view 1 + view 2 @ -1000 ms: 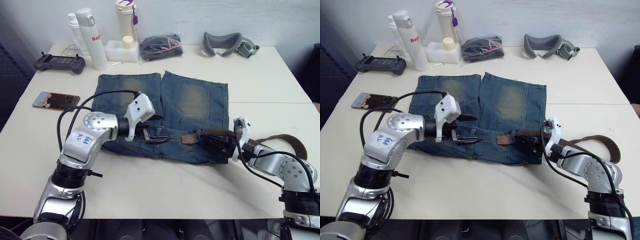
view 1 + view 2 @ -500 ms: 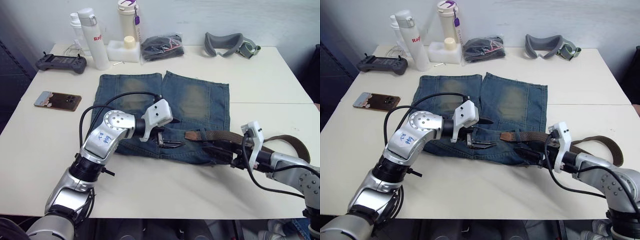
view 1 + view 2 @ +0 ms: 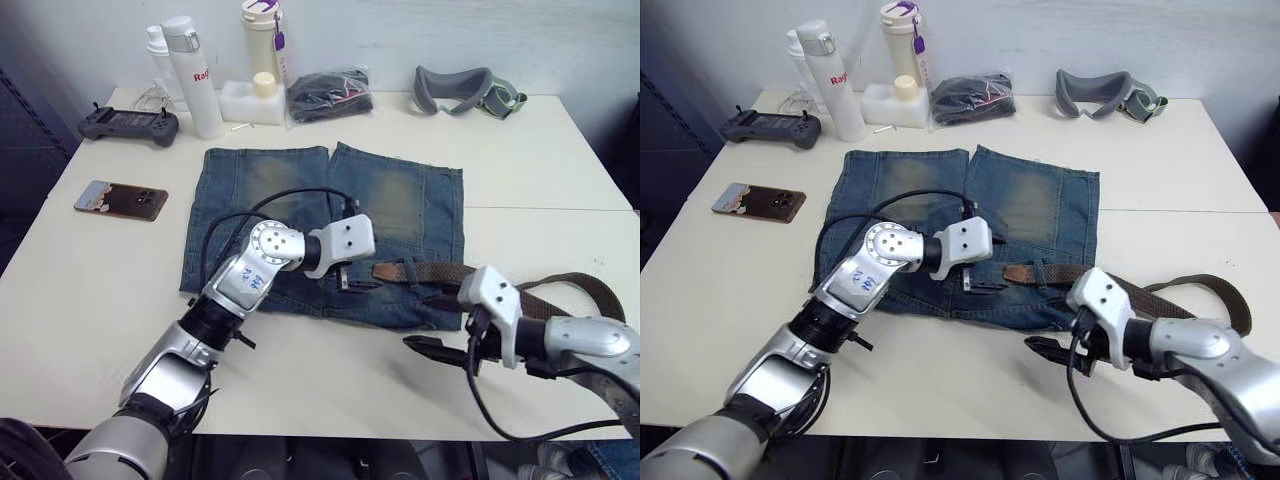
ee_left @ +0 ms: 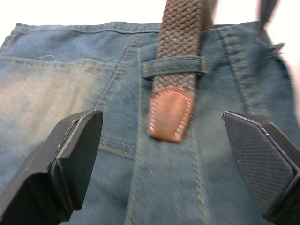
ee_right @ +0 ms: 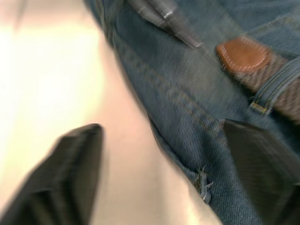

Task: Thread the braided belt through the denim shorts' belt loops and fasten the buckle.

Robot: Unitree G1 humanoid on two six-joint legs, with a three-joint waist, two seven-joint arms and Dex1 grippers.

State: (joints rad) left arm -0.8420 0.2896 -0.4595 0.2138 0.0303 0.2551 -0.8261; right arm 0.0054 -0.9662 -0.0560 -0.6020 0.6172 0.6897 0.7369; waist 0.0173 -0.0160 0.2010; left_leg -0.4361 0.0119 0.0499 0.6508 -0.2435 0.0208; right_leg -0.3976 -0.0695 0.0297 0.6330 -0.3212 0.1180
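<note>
Nearest: right gripper (image 3: 432, 347), fingers apart and empty, over bare worktop (image 3: 330, 370) just off the denim shorts (image 3: 400, 205) waistband edge. Mid: braided belt (image 4: 180, 42) through one belt loop (image 4: 173, 65), leather tip just past it, left gripper (image 4: 164, 154) spread wide around the tip; threading in hand, next likely gripping the tip toward another loop. Both wrist views showing loop detail; buckle undiscernible

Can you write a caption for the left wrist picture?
Open left gripper over the denim shorts, facing the braided belt whose leather tip pokes through a belt loop.
</note>
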